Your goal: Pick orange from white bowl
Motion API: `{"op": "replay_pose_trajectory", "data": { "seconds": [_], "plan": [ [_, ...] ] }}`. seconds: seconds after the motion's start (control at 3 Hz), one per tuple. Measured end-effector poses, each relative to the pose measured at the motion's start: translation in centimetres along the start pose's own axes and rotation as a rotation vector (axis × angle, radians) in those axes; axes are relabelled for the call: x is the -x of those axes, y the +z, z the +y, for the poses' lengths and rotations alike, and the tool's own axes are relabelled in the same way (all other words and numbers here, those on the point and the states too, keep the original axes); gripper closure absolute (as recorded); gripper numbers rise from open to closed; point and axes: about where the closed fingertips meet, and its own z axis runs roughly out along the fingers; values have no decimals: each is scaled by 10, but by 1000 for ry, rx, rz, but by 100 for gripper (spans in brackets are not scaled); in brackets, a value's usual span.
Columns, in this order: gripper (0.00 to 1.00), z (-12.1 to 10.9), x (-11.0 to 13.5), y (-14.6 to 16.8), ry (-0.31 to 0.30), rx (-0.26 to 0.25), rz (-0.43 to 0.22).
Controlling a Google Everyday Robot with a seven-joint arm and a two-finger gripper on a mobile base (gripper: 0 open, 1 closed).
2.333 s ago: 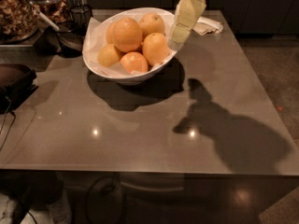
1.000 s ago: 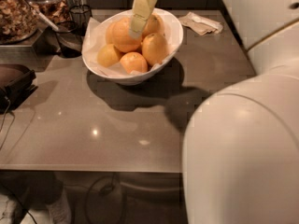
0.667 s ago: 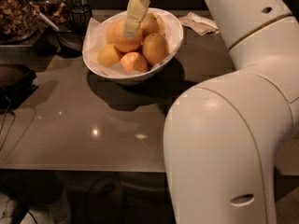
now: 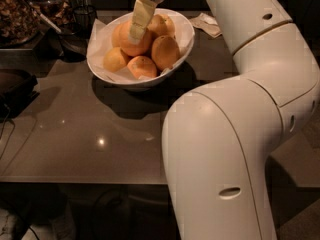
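Approach looks like the step in hand: the gripper point(image 4: 137, 33), open or closed I cannot tell, hangs over the white bowl point(image 4: 186, 44) against the orange point(image 4: 140, 49) topping its pile, so next it must straddle and clamp.

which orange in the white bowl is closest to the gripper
The large orange at the top left of the pile in the white bowl: the gripper overlaps it, while the other oranges lie lower or further right.
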Motion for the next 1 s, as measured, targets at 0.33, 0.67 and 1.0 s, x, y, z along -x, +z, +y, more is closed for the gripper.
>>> {"op": "replay_pose_trajectory", "data": {
  "seconds": [0.33, 0.67, 1.0],
  "plan": [
    [21, -1, 2, 8, 5, 18, -11],
    [19, -1, 4, 13, 4, 32, -18],
    [20, 0, 5, 19, -2, 49, -19]
  ]
}}
